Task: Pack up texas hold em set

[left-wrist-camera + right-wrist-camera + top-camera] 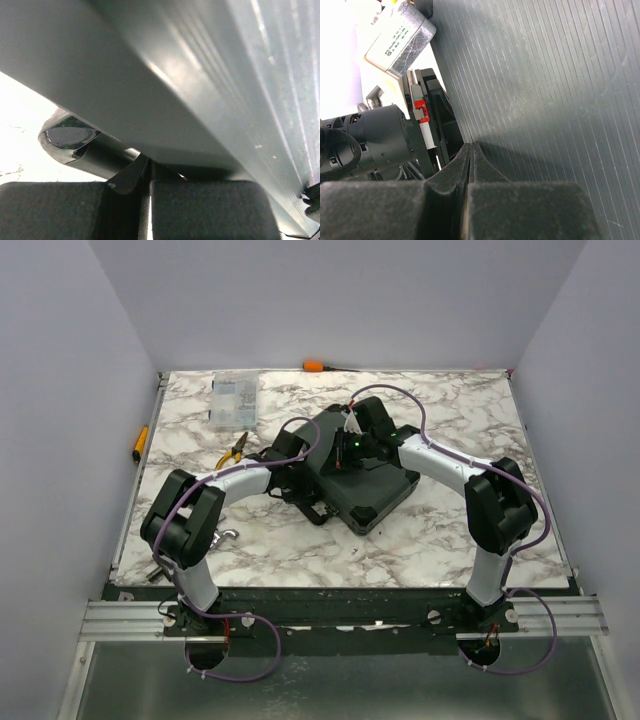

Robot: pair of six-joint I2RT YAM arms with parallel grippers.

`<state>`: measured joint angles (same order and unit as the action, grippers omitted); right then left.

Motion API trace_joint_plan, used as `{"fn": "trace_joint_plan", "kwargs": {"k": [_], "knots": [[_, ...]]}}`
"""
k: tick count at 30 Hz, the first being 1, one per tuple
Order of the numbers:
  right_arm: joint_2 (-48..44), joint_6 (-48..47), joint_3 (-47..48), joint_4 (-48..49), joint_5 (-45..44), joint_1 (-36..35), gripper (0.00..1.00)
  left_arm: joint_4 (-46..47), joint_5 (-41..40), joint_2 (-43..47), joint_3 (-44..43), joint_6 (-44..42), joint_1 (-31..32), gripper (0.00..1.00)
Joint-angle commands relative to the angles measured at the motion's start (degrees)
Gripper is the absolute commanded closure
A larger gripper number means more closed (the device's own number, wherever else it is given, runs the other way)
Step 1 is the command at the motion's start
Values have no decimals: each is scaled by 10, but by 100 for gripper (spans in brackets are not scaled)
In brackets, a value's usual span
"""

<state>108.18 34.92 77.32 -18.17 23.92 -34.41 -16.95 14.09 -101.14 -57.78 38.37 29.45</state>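
Observation:
The black briefcase [372, 490] of the texas hold em set lies closed in the middle of the marble table, turned at an angle. My left gripper [303, 468] is shut with nothing in it, low against the case's left side. In the left wrist view its fingertips [148, 167] sit under the case's overhanging wall [200, 75], beside a glossy rounded black part [67, 139]. My right gripper [337, 455] is shut and empty on top of the case. In the right wrist view its fingertips [471, 150] rest against the ribbed lid [545, 90].
A clear organiser box [232, 400] stands at the back left, with yellow-handled pliers [233, 450] in front of it. An orange-handled tool [316, 366] lies at the back edge and a yellow one [140, 443] at the left edge. The left arm [370, 135] is close to my right gripper.

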Motion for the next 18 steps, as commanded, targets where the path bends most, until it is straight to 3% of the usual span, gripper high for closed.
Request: {"fn": "trace_joint_plan", "kwargs": {"k": [1,8,18], "knots": [[95,-42,-77,-194,-62,-22,99,101,-7,-81,-20,34,6,100],[84,-41,-80,-195,-70,-22,99,99,-15,-58,-6,30,5,100],[52,-46,-56,-201,-100,-22,99,83,-57,67,59,8,4,97]]}}
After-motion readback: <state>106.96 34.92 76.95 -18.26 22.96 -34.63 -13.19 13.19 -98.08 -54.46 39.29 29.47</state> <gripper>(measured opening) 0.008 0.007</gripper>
